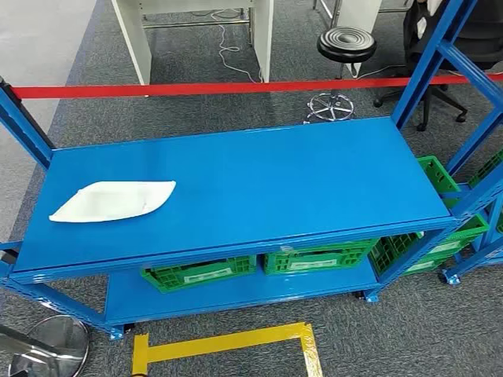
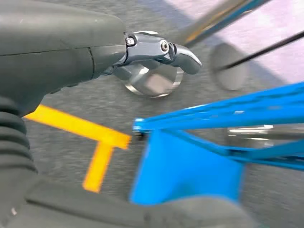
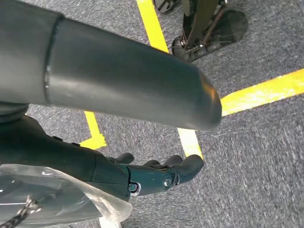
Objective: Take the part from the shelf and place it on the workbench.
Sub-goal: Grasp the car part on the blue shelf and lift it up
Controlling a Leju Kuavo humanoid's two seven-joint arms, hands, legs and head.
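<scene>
A white bagged part (image 1: 112,200) is seen lying on the blue shelf (image 1: 284,181), a clear bag (image 3: 53,199) is beside the right hand (image 3: 143,175), and the left hand (image 2: 118,52) is seen empty, fingers extended.

You see a red tape line (image 1: 237,88) | beyond it a black stool (image 1: 346,43) | nearer, green crates (image 1: 199,273) | yellow floor tape (image 1: 225,342).
</scene>
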